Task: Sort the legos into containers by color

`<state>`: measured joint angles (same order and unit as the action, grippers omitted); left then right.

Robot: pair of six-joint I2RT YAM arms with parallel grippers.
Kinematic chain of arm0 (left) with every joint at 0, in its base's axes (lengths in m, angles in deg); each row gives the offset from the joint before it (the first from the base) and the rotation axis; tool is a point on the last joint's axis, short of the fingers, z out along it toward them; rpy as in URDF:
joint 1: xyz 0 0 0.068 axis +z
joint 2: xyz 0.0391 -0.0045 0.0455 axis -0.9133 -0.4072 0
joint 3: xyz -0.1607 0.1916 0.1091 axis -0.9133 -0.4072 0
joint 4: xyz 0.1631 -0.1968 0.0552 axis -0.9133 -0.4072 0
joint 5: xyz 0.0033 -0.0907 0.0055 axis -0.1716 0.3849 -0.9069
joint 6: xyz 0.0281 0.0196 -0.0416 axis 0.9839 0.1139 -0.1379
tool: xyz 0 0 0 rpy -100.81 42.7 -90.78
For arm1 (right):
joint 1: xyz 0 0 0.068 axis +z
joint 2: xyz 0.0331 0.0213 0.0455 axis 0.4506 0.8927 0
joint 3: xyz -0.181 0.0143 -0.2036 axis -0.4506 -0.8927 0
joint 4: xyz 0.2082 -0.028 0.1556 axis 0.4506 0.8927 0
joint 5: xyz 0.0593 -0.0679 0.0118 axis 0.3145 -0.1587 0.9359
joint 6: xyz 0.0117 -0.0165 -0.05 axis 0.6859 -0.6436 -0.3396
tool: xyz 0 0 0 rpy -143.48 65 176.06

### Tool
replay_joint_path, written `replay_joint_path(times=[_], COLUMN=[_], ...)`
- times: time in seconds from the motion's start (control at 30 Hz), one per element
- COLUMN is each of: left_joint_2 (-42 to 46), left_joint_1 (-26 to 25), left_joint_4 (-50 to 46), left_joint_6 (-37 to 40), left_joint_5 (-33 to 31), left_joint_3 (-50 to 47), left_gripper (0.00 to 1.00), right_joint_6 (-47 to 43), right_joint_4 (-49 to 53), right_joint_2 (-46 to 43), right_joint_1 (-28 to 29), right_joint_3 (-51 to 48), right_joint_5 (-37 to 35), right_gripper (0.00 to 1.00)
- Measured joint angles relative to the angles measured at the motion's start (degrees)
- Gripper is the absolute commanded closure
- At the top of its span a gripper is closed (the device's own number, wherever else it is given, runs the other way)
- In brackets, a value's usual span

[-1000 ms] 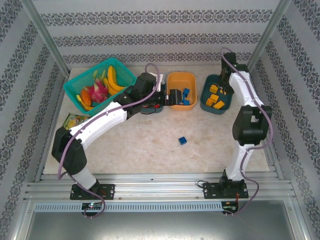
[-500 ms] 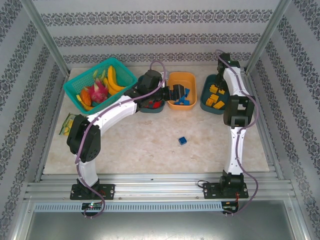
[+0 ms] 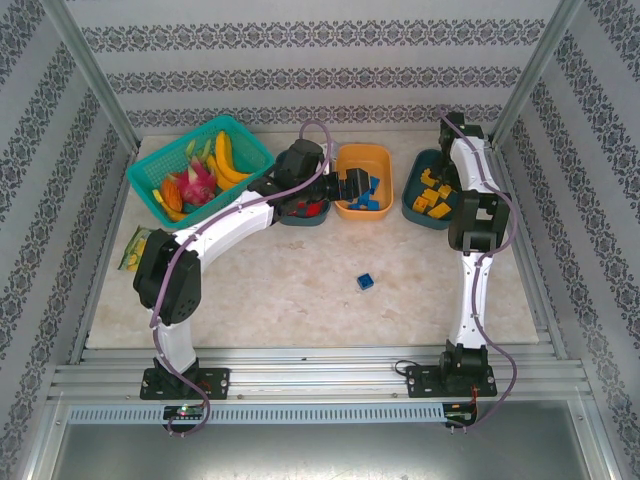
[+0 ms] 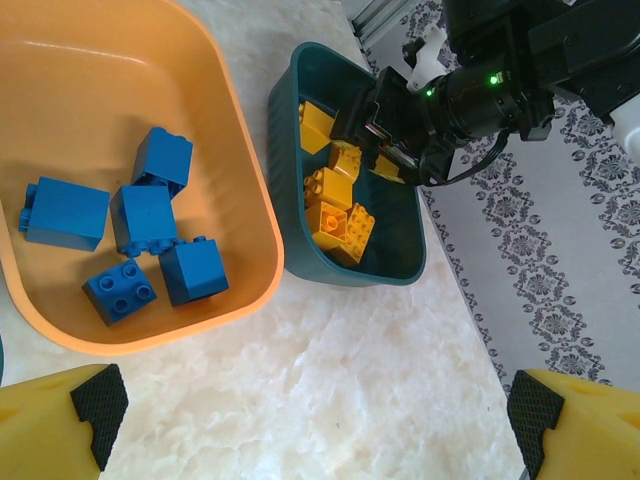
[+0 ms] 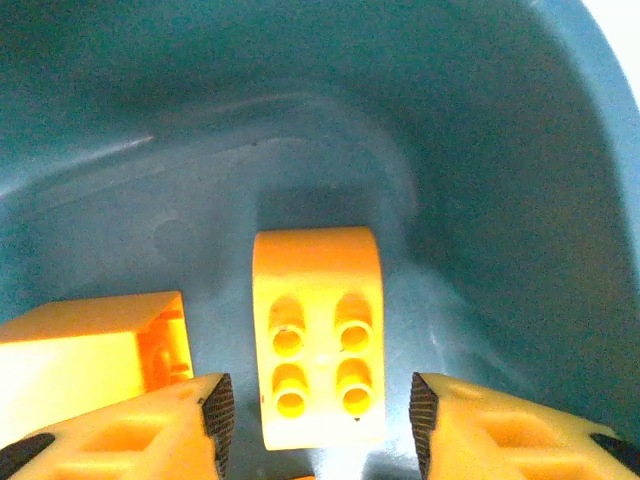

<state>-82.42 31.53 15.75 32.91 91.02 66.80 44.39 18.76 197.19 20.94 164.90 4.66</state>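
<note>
My right gripper (image 5: 318,420) is open, low inside the right dark teal tub (image 5: 200,190). A yellow brick (image 5: 318,335) lies studs-up on the tub floor between its fingers, with a gap on each side. Another yellow brick (image 5: 90,350) lies to its left. From the left wrist view, several yellow bricks (image 4: 340,215) sit in that tub (image 4: 405,265) and several blue bricks (image 4: 145,215) in the orange tub (image 4: 245,160). My left gripper (image 4: 315,420) hangs open and empty over the orange tub. One blue brick (image 3: 366,281) lies alone mid-table. Red bricks (image 3: 308,208) sit in the left teal tub (image 3: 296,220).
A bright teal lattice basket (image 3: 150,165) of toy fruit stands at the back left. A green snack packet (image 3: 138,246) lies by the left arm's elbow. Metal frame posts and patterned walls close in the table's sides.
My right gripper has opened and let go of the yellow brick inside the right teal tub. Both arms reached farther back early in the second; the left has since held still.
</note>
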Motion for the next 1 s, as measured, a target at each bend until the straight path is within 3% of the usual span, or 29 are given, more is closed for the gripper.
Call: replay_joint_path(times=[0.17, 0.37, 0.53, 0.7, 0.83, 1.0], left_joint_2=[2.78, 11.32, 21.77, 31.98, 39.65, 48.04], left_joint_1=[0.0, 0.0, 0.0, 0.0, 0.0, 0.0], left_joint_4=[-0.09, -1.46, -4.39, -8.79, -12.98, -17.31], left_joint_6=[0.02, 0.15, 1.33, 2.64, 2.86, 2.84], left_joint_5=[-0.26, -1.55, -3.15, -4.5, -5.16, -5.42], left_joint_3=[-2.25, -7.93, -15.82, -24.96, -32.13, -37.86], left_gripper=[0.0, 0.0, 0.0, 0.0, 0.0, 0.0], right_joint_6=[1.07, 2.69, 4.94, 7.34, 6.27, 1.14], right_joint_4=[0.09, -2.73, -8.59, -13.46, -16.28, -16.94], right_joint_2=[-3.93, -20.46, -39.04, -52.15, -58.1, -59.52], right_joint_1=[0.48, 3.26, 10.6, 19.32, 25.99, 34.47], right_joint_3=[-1.27, -11.45, -28.52, -47.8, -60.74, -70.01], right_joint_5=[1.18, 2.16, 4.02, 7.13, 12.09, 18.34], right_gripper=[0.47, 0.45, 0.41, 0.34, 0.3, 0.25])
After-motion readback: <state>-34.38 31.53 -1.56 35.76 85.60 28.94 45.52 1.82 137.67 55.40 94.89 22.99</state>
